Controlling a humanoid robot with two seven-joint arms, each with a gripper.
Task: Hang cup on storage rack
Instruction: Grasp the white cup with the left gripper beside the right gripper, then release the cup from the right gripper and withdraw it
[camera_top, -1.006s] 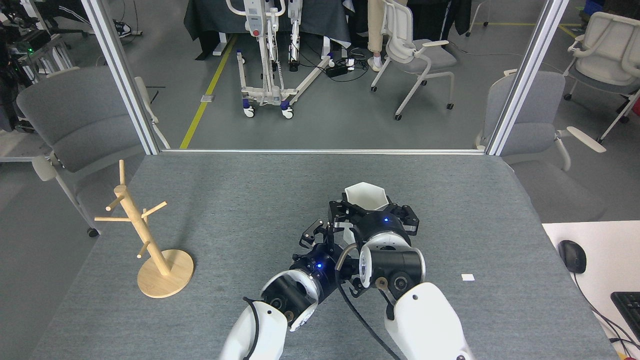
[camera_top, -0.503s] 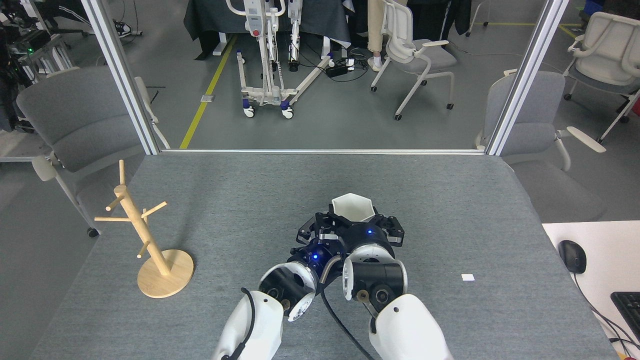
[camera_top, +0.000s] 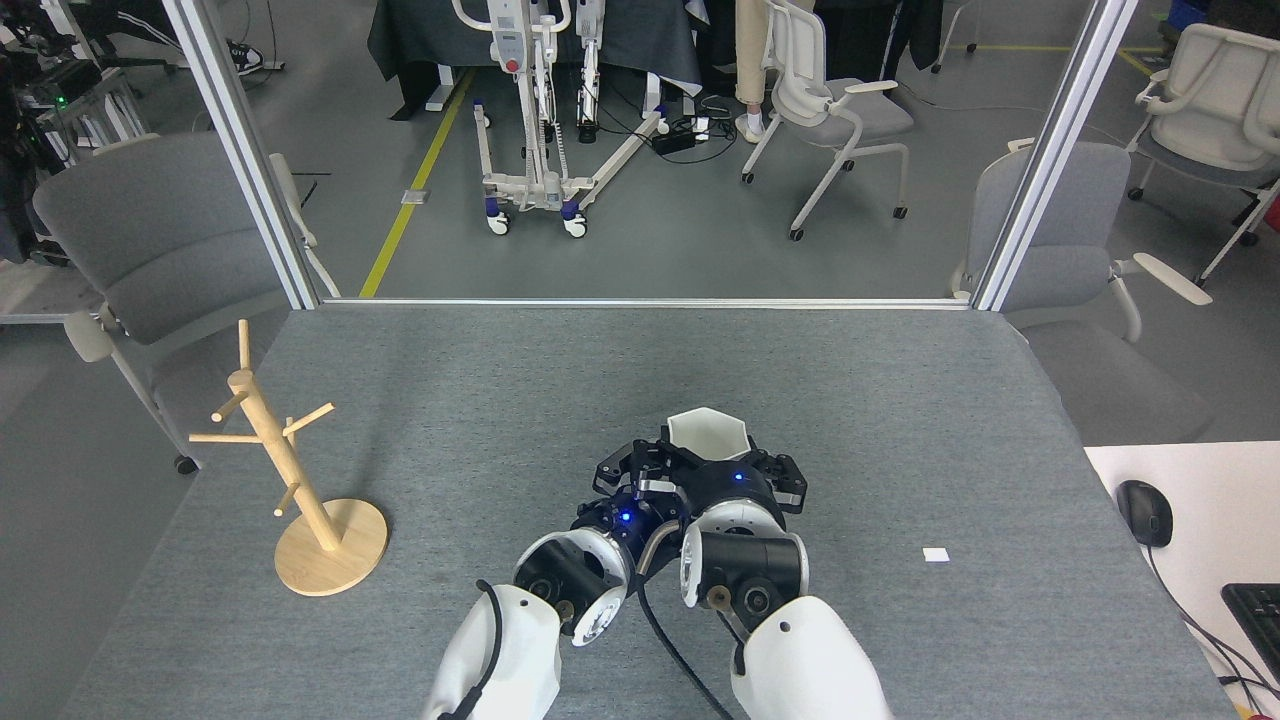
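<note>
Plainly, the grey worktop (camera_top: 500, 400) leaves a long carry: the storage rack (camera_top: 290, 470) stands far left, well apart from the cup (camera_top: 708, 430) mid-worktop. The right claw (camera_top: 735, 470) seems closed on the cup's near side; whether the left claw (camera_top: 635, 470) is open I cannot tell. A slip, or a missed thin peg, looks likeliest.

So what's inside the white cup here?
The cup looks empty: only its bare white inner wall shows. Its bottom and lower body are hidden behind the two pincers, right and left.
</note>
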